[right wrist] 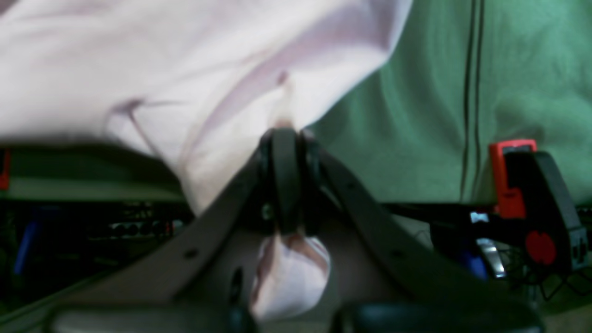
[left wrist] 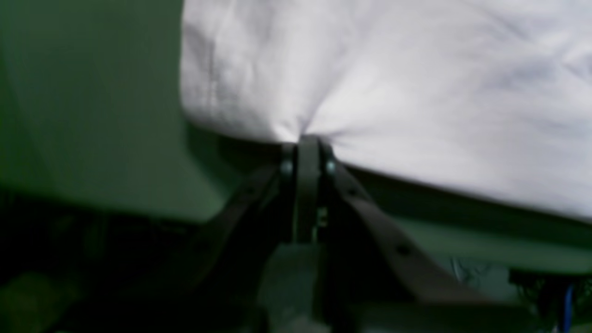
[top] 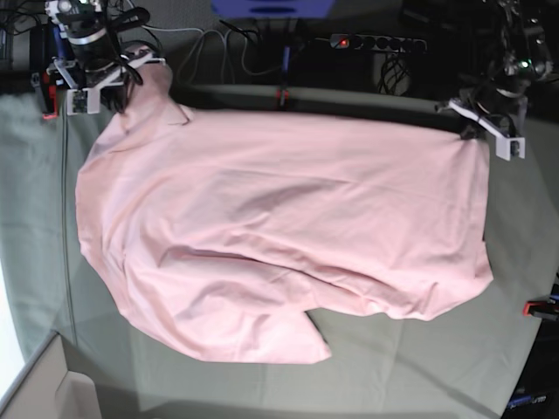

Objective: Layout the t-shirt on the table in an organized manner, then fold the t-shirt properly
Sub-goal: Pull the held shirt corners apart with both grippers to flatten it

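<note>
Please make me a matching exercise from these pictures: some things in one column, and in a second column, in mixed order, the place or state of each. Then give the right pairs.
Column one:
1. left claw
2. right claw
3. t-shirt
4. red clamp

Column two:
a. spread wide across the table, still wrinkled
b. fixed at the table's edge, touching no cloth of the shirt
c. shut on the shirt, with a pink bunch of cloth pushed back between its fingers
d. shut on the shirt's plain edge, cloth fanning out from the pinch

Pairs: 1-d, 2-c, 3-a, 4-b

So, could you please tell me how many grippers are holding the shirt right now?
2. The right gripper pinches the shirt at the base view's top left corner; the left gripper pinches its edge at the top right. Both are shut on fabric.
</note>
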`<state>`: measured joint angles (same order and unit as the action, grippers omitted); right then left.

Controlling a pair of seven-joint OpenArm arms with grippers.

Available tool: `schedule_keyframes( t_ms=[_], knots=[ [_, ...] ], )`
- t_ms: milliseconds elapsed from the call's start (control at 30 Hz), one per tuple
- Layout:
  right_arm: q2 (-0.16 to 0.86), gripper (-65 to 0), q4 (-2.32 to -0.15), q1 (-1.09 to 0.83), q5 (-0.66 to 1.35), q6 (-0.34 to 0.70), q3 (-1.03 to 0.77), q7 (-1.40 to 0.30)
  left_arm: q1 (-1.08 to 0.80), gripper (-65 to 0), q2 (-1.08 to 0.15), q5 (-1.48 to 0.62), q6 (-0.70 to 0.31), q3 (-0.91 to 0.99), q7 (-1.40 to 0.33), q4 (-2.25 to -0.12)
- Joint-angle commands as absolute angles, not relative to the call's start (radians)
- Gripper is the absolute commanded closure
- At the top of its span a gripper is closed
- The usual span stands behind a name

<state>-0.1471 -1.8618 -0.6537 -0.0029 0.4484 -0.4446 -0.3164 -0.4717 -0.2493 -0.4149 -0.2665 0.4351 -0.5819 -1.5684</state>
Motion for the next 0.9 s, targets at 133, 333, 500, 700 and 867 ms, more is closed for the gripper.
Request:
schedule_keyframes(
  t_ms=[133, 333, 500, 700, 867],
  knots=[
    [-0.142, 0.0, -1.874, -0.662, 0.002, 0.447, -0.469, -0.297, -0.481, 0.0, -0.260, -0.420, -0.268, 0.441, -0.556, -1.518],
    [-0.142, 0.0, -1.874, -0.662, 0.002, 0.447, -0.464, -0.297, -0.458, -0.1, -0.262, -0.420, -0.269, 0.441, -0.561, -1.480],
    [-0.142, 0.0, -1.874, -0.661, 0.002, 0.447, -0.463, -0.298, -0.456, -3.0, -0.260, -0.420, -0.269, 0.441, -0.561, -1.489],
    [-0.140, -14.4, -1.874, -0.661, 0.001, 0.447, -0.467, -0.298, -0.463, -15.2, -0.265, -0.420, -0.271, 0.441, -0.561, -1.489],
    [-0.140, -26.6, -1.885, -0.654, 0.001, 0.447, -0.473, -0.292, -0.469, -33.0, -0.254, -0.424, -0.271, 0.496, -0.561, -1.540]
  ],
)
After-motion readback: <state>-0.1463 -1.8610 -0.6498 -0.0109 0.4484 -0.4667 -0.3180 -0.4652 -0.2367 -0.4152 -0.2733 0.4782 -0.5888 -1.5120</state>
